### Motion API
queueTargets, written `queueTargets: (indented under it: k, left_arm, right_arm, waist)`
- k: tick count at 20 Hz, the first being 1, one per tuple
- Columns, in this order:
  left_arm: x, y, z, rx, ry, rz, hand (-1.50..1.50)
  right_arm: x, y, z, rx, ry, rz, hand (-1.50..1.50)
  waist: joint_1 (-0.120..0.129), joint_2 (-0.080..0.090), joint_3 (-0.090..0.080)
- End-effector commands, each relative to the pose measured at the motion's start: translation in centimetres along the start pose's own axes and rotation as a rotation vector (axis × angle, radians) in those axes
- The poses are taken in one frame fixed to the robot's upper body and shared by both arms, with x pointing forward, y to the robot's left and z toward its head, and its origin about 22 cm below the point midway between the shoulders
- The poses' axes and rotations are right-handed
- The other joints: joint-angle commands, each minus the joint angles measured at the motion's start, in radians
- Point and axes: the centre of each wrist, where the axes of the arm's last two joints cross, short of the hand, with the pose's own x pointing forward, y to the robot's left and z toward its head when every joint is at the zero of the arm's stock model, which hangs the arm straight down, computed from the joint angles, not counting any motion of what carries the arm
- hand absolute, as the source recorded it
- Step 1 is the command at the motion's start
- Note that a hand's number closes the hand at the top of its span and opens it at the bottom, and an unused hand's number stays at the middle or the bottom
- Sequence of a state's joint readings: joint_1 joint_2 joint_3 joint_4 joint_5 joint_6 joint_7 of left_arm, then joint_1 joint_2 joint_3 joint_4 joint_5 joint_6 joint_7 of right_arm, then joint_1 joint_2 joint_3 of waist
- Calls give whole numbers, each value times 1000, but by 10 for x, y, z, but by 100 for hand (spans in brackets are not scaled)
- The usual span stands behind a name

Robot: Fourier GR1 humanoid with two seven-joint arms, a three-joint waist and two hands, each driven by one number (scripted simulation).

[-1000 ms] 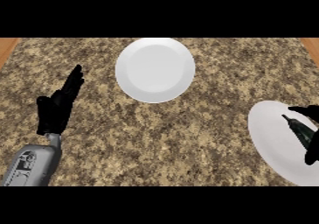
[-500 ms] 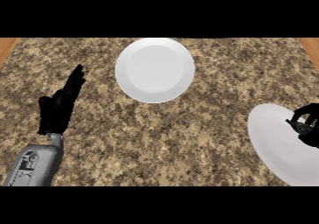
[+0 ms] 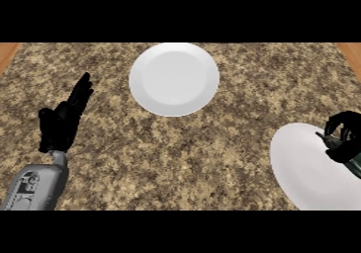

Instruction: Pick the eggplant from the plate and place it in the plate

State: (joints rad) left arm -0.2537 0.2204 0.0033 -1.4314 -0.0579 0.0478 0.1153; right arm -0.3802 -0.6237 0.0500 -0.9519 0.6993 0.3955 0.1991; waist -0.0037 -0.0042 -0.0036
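The left hand rests at the left of the granite tabletop, fingers straight and raised, holding nothing; it plays no part in the pick. The empty plate lies at top centre, well apart from both hands, and is judged to be the destination. At the right edge, the right hand curls its fingers round the eggplant, over the near plate; whether the eggplant touches this plate cannot be told.
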Motion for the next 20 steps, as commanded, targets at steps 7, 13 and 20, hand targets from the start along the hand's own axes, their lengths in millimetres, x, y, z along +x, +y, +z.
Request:
queueTargets:
  k: [7,13,20]
  left_arm:
    - [-9,4,3,18,29,12,0]
    - [-2,-10,0,7,3,2,0]
    - [4,-6,-4,-1,4,-1,0]
  right_arm:
    - [146,12,51,-570,-92,-222,150]
    - [187,-7,98,-835,-269,-240,150]
    - [252,-14,129,-817,-485,-295,150]
  waist:
    - [-21,-9,1]
    - [-6,0,3]
    - [12,4,4]
